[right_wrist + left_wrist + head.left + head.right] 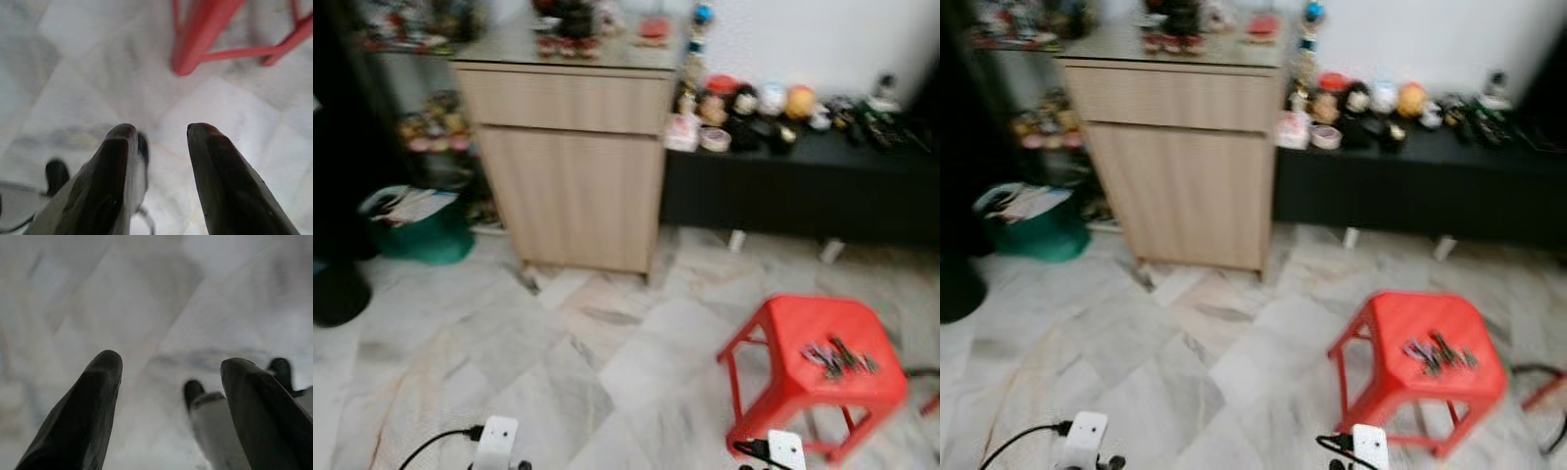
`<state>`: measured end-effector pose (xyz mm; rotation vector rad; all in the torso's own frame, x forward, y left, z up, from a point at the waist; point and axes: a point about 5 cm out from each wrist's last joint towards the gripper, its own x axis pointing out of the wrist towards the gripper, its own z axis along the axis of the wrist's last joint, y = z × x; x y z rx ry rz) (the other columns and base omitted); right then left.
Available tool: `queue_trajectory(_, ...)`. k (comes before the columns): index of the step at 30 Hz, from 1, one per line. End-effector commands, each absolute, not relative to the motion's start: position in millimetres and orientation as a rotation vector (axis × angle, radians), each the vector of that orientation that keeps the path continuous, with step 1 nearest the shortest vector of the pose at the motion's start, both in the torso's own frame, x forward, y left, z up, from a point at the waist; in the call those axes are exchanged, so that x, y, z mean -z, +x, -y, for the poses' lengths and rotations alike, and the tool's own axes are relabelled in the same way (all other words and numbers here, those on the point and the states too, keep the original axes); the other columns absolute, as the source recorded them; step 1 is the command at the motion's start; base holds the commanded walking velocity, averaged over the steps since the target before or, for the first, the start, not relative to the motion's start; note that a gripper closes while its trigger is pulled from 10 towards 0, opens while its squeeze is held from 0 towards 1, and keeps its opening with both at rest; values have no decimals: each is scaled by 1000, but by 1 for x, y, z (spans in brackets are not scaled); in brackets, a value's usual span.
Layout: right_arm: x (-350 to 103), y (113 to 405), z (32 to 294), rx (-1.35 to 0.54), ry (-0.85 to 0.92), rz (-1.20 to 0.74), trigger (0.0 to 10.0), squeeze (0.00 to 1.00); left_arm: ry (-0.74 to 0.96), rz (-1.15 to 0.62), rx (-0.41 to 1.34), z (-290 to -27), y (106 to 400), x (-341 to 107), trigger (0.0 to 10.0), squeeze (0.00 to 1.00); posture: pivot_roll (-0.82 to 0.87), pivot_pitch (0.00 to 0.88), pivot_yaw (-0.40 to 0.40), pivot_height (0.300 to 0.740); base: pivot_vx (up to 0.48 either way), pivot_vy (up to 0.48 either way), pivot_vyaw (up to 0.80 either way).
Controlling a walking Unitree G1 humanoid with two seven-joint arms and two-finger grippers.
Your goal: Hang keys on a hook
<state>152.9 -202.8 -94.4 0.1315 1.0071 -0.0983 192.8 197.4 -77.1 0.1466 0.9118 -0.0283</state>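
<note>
- Right gripper (159, 134): hangs low over the marble floor (509, 352), fingers apart, holding nothing; a stool leg shows just ahead of it.
- Left gripper (166, 367): also spread wide and empty (idle).
- Keys (838, 357): lie on the red stool (783, 387), ahead and to the right, so the right arm is nearer.
- Long axis unclear (blurred).

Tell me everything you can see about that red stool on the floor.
The red stool looks like moulded plastic, with a flat, roughly square seat with rounded corners, splayed legs and thin crossbars between them. It stands upright on the pale marble-patterned floor, ahead and to the robot's right, in front of the low black bench. A small bunch of keys lies on its seat, near the middle. The picture is blurred, so finer detail is lost.
</note>
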Motion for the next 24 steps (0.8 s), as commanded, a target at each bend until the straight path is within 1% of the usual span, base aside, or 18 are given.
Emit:
queue_trajectory(1,95,154,196,92,149,-1003,10000,0,181,-942,20,-207,186,79,10000,0,12,0,-4,737,0,0,-788)
queue_trajectory(3,95,154,197,109,164,-992,10000,0,186,-944,25,-206,186,79,10000,0,10,0,-2,737,0,0,-697)
queue_trajectory(8,95,153,197,114,167,-990,10000,0,203,-943,36,-206,186,79,10000,0,16,0,-3,737,0,0,0)
queue_trajectory(14,95,154,197,125,182,-981,10000,0,205,-944,34,-206,186,79,10000,0,18,0,-2,737,0,-252,0)
queue_trajectory(24,95,154,196,148,198,-974,10000,0,200,-941,31,-206,186,79,10000,0,2,0,7,737,0,-360,0)
